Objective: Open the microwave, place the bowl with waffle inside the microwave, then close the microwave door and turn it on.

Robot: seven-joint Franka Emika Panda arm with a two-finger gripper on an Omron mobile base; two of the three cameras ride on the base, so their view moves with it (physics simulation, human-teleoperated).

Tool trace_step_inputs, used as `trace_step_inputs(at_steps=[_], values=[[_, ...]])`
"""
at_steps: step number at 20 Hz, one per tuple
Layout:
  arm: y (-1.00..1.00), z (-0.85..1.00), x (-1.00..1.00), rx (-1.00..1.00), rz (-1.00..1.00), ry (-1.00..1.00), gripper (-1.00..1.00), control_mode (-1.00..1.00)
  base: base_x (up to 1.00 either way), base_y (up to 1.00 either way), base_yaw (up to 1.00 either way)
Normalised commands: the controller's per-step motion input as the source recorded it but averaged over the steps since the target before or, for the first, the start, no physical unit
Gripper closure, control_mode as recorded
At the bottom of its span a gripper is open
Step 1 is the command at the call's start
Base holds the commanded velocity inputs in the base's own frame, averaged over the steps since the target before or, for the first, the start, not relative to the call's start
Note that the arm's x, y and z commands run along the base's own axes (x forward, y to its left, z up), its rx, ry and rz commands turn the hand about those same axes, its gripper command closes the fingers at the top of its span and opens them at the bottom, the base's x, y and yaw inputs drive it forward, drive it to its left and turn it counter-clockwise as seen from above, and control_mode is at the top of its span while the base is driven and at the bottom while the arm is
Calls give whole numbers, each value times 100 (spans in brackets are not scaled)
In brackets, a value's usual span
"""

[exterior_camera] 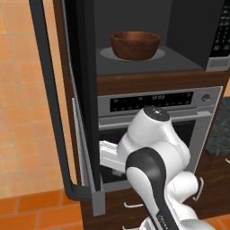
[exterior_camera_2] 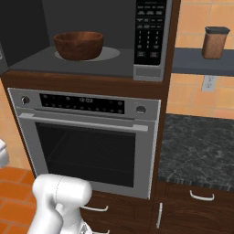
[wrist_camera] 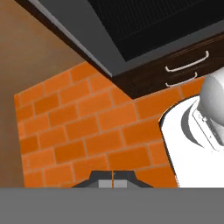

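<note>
One bowl (exterior_camera: 135, 45) sat inside the microwave (exterior_camera_2: 91, 34) when you stopped here: reddish-brown, upright, resting on the round grey plate (exterior_camera_2: 109, 53) in the dark cavity, roughly centred on it, with the plate's edge showing around its base. You could not make out the waffle in either base view, since the bowl's rim hid the inside. You had the door (exterior_camera: 74, 103) swung fully open to the left of the cavity, seen nearly edge-on in the left base view, with its long dark bar handle (exterior_camera: 51, 96) running down to a bend near the floor. You had the keypad (exterior_camera_2: 150, 29) on the right side of the microwave with nothing touching it. Below, the oven (exterior_camera_2: 89, 141) was closed, its control strip and horizontal handle facing you. You kept the arm (exterior_camera: 155, 166) low, folded in front of the oven, well apart from the microwave. In the hand view your gripper (wrist_camera: 113, 181) had its two tips pressed together with nothing between them, pointed at orange floor tiles (wrist_camera: 83, 131) beside the lower drawers (wrist_camera: 186, 65). To the right, a dark stone counter (exterior_camera_2: 201, 151) lay under a shelf (exterior_camera_2: 201, 61) carrying a brown jar (exterior_camera_2: 215, 42).
</note>
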Motion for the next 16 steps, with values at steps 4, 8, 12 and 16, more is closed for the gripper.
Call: trace_step_inputs(at_steps=[4,8,12,16], values=[[25,-99,10,-7,9,0,100,-100,0,0,0],[28,-90,-1,-9,12,0,100,-100,0,0,0],[40,-67,-4,-21,10,0,100,-100,0,0,0],[52,-9,-43,-15,19,-5,100,-100,0,0,0]])
